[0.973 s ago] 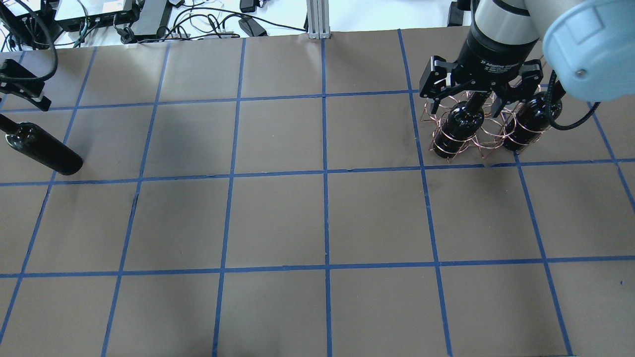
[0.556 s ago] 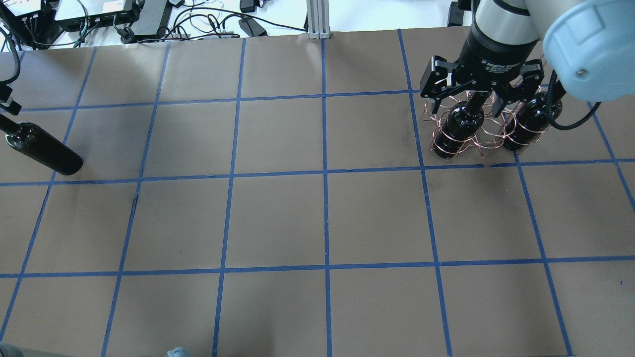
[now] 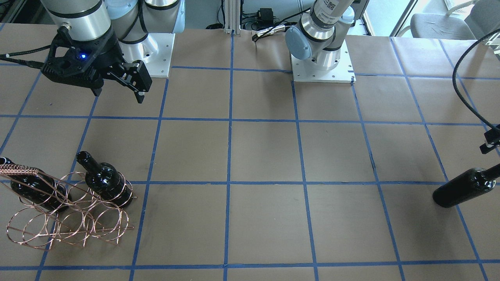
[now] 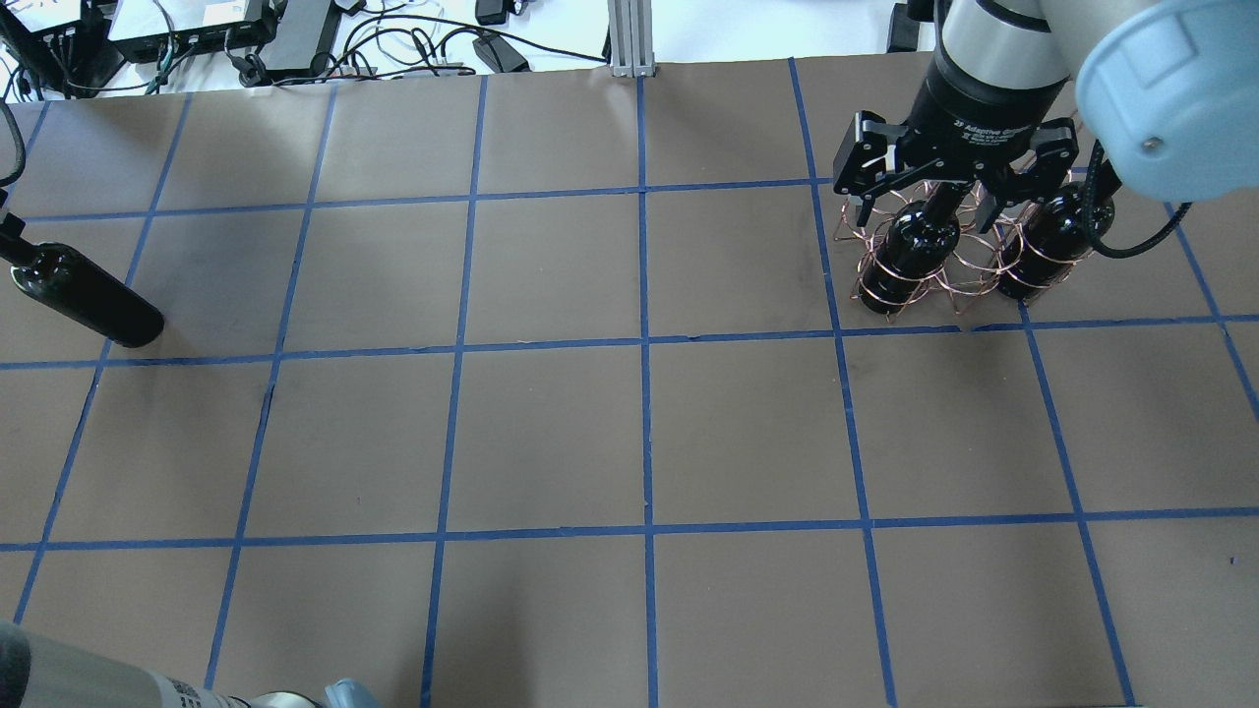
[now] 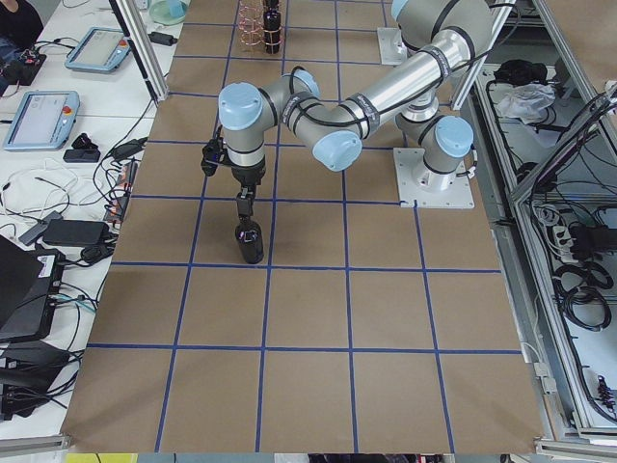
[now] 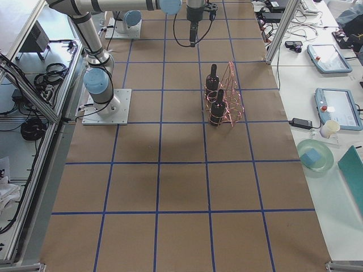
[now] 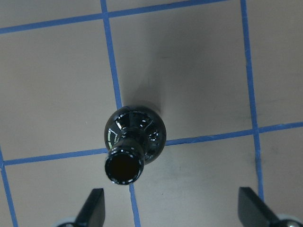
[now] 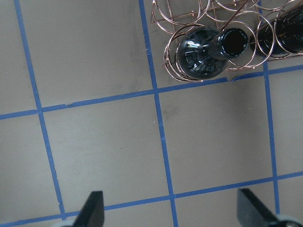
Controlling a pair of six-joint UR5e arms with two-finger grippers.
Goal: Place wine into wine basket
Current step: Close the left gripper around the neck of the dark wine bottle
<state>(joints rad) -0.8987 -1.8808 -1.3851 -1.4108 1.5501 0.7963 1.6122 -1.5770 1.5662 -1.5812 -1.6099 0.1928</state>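
Copper wire rings make up the wine basket [image 3: 70,224]. It sits on the brown paper table [image 4: 551,433], on your robot's right side. Two dark glass bottles stand upright in the row of rings nearer the robot. The inner bottle [image 3: 105,181] is at the end towards the table's middle. The outer bottle [image 3: 29,189] is beside the coil-wrapped handle [image 3: 17,169].

Your right gripper [image 8: 173,215] hangs raised near the basket with its jaws spread wide, holding nothing. In its wrist view the fingertips [image 8: 94,208] frame bare paper, and the basket lies along the top edge.

The third wine bottle [image 4: 89,300], glossy and near black, is not in the basket. It stands upright on the table at the robot's far left, well apart from the basket and beside a crossing of blue tape lines [image 4: 646,433].

Your left gripper [image 7: 173,215] hovers above this bottle, jaws wide open and gripping nothing. Its wrist camera looks straight down into the bottle's open mouth [image 7: 124,168], and both fingertips are clear of the glass.
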